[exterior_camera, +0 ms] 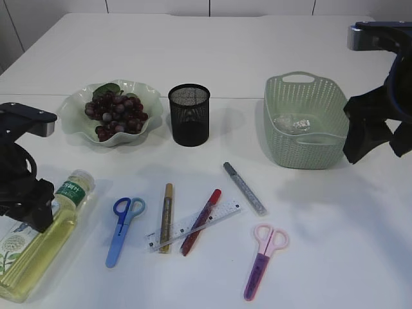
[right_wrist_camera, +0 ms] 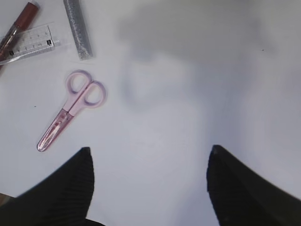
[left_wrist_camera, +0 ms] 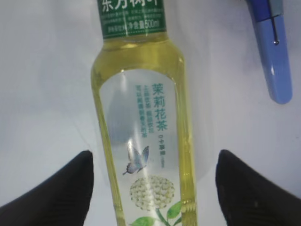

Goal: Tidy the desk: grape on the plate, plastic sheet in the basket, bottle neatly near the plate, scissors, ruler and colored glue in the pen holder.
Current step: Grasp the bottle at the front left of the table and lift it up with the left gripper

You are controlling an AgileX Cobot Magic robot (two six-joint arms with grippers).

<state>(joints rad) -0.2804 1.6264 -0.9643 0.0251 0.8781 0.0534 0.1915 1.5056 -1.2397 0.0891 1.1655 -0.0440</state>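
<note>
The left gripper (left_wrist_camera: 153, 188) is low at the near left edge of the surface (exterior_camera: 335, 225), its fingers (left_wrist_camera: 61, 188) apart on both sides of the lying bottle (left_wrist_camera: 143, 136), not touching it. The right gripper (right_wrist_camera: 150, 188) hangs beside the basket (exterior_camera: 306, 122), fingers apart and empty, above bare surface right of the pink scissors (right_wrist_camera: 70, 108).

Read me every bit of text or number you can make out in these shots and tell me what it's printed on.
"茉莉花茶": large vertical characters on the bottle's clear label.
"500ml": end of a white line on the bottle's green neck label; the rest there is cropped or too blurred.
Small columns beside the large characters: too small to read.
Ruler: printed scale marks, numbers too blurred.
Scissors, glue pens, basket, pen holder: no readable text.
</note>
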